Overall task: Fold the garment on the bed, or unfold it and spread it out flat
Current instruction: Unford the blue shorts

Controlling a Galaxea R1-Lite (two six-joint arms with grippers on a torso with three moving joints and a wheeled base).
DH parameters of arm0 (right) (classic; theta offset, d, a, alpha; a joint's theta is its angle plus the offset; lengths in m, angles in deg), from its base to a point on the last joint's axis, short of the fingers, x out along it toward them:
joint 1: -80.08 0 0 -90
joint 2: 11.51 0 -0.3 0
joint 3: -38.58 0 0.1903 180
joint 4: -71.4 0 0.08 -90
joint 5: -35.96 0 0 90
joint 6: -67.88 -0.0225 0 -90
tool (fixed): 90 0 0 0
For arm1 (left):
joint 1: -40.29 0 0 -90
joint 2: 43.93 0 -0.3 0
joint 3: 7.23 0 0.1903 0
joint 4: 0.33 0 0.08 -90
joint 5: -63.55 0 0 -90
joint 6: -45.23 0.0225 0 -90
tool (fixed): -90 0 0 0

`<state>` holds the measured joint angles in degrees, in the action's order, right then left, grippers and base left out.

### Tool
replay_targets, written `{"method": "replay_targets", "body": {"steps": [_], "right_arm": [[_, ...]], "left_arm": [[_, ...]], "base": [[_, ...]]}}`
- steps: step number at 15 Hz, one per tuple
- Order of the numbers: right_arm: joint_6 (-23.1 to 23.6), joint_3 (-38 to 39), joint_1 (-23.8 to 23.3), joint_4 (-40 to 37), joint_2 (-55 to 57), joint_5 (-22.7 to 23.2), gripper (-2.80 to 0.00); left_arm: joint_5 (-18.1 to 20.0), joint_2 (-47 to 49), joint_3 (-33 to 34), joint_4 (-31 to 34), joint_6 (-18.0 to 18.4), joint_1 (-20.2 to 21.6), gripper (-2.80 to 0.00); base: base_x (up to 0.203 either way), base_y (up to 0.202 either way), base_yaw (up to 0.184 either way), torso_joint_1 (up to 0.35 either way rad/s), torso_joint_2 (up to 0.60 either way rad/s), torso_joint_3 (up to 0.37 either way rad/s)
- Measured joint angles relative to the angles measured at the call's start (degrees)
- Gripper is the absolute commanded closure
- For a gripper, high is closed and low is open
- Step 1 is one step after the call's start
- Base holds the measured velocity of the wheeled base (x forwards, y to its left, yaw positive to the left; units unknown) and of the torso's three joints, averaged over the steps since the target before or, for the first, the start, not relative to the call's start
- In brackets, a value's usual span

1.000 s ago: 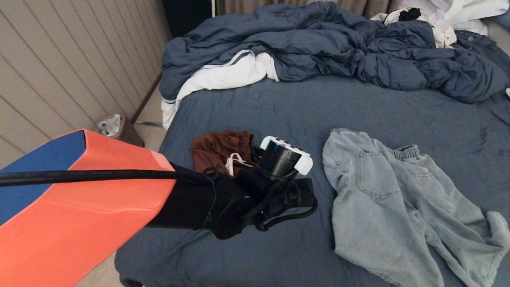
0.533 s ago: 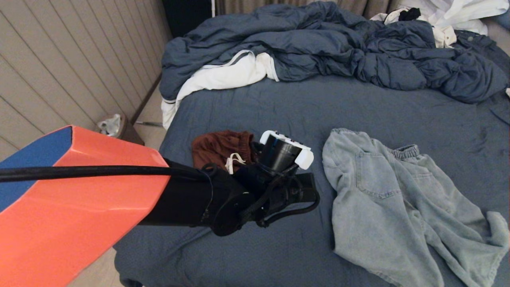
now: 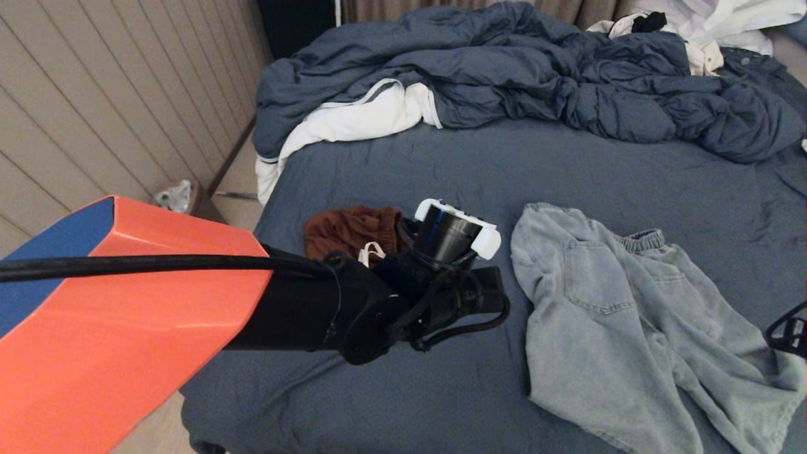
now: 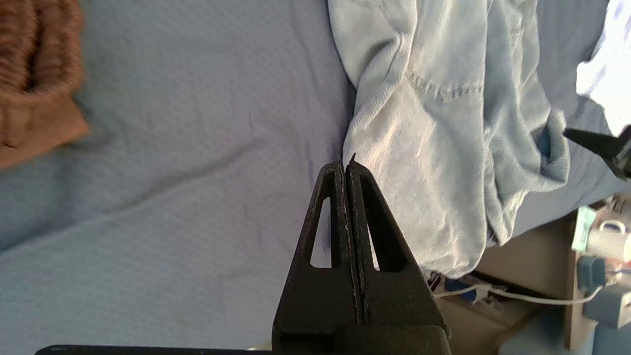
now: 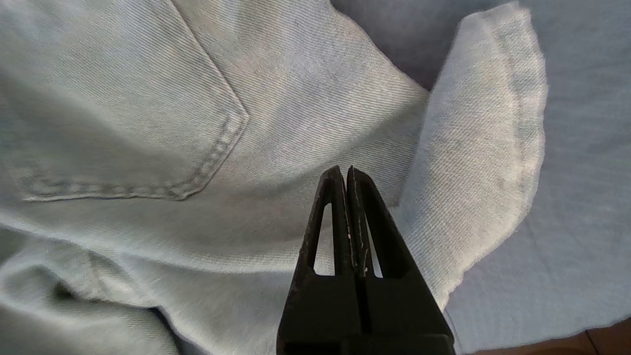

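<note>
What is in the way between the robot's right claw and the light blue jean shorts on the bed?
Nothing visible. The shut right gripper hangs directly over the light blue denim shorts, near a back pocket and a turned-up leg hem, with only air between them.

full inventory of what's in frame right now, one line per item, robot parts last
bed: 1, slate-blue fitted sheet, fills most of the head view
duvet: 1, dark blue, rumpled across the far end of the bed
white linens: bunched at the far left edge, more at the far right corner
denim shorts: 1, light blue, crumpled, near right part of the bed
brown shorts: 1, rust brown with a white drawstring, bunched left of the denim pair
bin: 1, on the floor left of the bed
left hand: shut, empty, above the sheet at the denim edge
right hand: shut, empty, above the denim shorts
</note>
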<state>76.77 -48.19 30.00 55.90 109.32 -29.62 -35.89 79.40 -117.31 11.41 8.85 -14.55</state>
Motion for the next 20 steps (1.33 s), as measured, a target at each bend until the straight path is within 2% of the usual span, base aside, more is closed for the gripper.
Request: {"method": "replay_targets", "body": {"steps": [3, 5, 8, 10, 13, 15, 17, 20], "right_arm": [[2.2, -1.5, -0.8, 0.2, 4.7, -2.4, 0.0], [4.7, -1.8, -3.2, 0.3, 7.0, -3.6, 0.0], [9.8, 1.4, -7.3, 0.5, 8.3, -3.6, 0.0], [11.3, 5.4, -9.9, 1.6, 8.5, -3.6, 0.0], [12.7, 15.4, -12.5, 10.2, 8.4, -3.6, 0.0], [13.5, 22.2, -13.5, 20.9, 8.6, -3.1, 0.0], [13.4, 25.1, -14.0, 28.9, 8.4, -1.2, 0.0], [10.2, 25.3, -14.1, 26.4, 5.0, 4.5, 0.0]], "left_arm": [[0.9, 0.3, -0.5, 0.5, 0.0, 1.2, 0.0], [1.2, 0.5, -0.6, 0.5, 0.0, 1.6, 0.0], [1.2, 1.0, -1.1, 0.5, 0.0, 2.0, 0.0], [1.2, 1.5, -1.7, 0.5, 0.0, 2.0, 0.0], [1.2, 2.2, -2.1, 0.4, 0.0, 2.2, 0.0], [1.9, 2.5, -2.2, 0.3, 0.0, 2.4, 0.0], [2.5, 2.7, -2.2, 0.2, 0.0, 2.6, 0.0], [2.5, 2.3, -2.2, 0.4, 0.0, 2.7, 0.0]], "base": [[0.0, 0.0, 0.0, 0.0, 0.0, 0.0], [0.0, 0.0, 0.0, 0.0, 0.0, 0.0], [0.0, 0.0, 0.0, 0.0, 0.0, 0.0], [0.0, 0.0, 0.0, 0.0, 0.0, 0.0], [0.0, 0.0, 0.0, 0.0, 0.0, 0.0], [0.0, 0.0, 0.0, 0.0, 0.0, 0.0], [0.0, 0.0, 0.0, 0.0, 0.0, 0.0], [0.0, 0.0, 0.0, 0.0, 0.0, 0.0]]}}
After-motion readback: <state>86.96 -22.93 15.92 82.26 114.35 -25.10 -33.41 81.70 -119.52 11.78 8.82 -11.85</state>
